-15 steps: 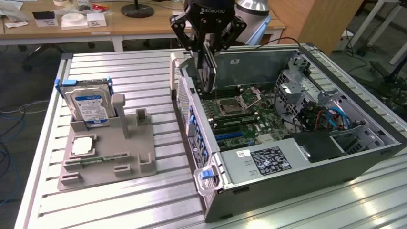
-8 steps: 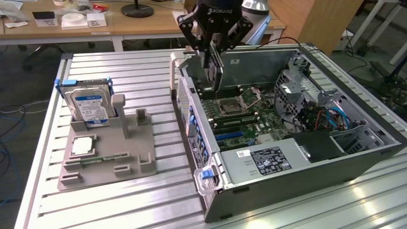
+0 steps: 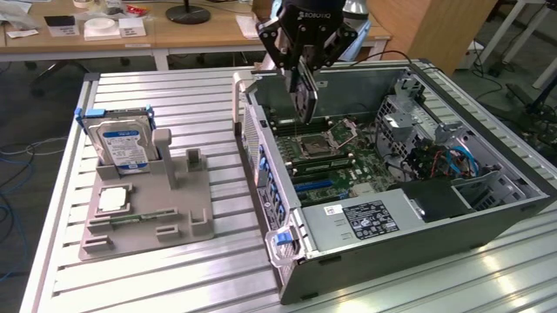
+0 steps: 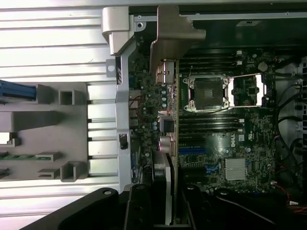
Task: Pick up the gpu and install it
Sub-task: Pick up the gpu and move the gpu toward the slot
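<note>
Gripper [image 4: 165, 211] pinches the gpu [image 4: 169, 139] above the open computer case [image 3: 392, 261].
It should descend upright, edge square over the blue motherboard slot [image 3: 317, 184].

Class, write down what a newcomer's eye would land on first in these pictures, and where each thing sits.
First, the black gripper hanging over the open dark-grey metal computer case on the exterior view's right, clamped on the gpu, a thin dark flat circuit card, above the green motherboard. Next, the silver hard drive with a blue-white label, upright in a grey holder on the exterior view's left.
</note>
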Robot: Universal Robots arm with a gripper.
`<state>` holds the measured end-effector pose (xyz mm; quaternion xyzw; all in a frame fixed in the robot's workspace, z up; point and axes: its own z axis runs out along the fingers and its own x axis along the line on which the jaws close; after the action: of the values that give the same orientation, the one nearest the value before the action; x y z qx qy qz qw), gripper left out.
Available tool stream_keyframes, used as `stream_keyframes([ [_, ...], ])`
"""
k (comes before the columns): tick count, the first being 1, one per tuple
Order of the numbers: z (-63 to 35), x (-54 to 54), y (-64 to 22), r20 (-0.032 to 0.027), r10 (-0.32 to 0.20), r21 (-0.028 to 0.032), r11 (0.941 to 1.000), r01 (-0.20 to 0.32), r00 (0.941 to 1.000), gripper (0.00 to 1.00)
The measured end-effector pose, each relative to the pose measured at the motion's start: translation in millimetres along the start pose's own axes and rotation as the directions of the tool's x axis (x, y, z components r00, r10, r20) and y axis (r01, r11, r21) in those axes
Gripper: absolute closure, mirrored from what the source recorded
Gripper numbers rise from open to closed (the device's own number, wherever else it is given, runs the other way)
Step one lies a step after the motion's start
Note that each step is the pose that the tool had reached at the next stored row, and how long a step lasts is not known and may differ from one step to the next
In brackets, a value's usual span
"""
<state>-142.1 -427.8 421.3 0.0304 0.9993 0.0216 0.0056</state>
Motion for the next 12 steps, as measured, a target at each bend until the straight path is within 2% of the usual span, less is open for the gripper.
stream_keyframes([
  [12, 0.4, -21.9, 1.3, 0.0000, 0.000, 0.0001, 1.0000, 0.000, 1.0000, 0.72],
])
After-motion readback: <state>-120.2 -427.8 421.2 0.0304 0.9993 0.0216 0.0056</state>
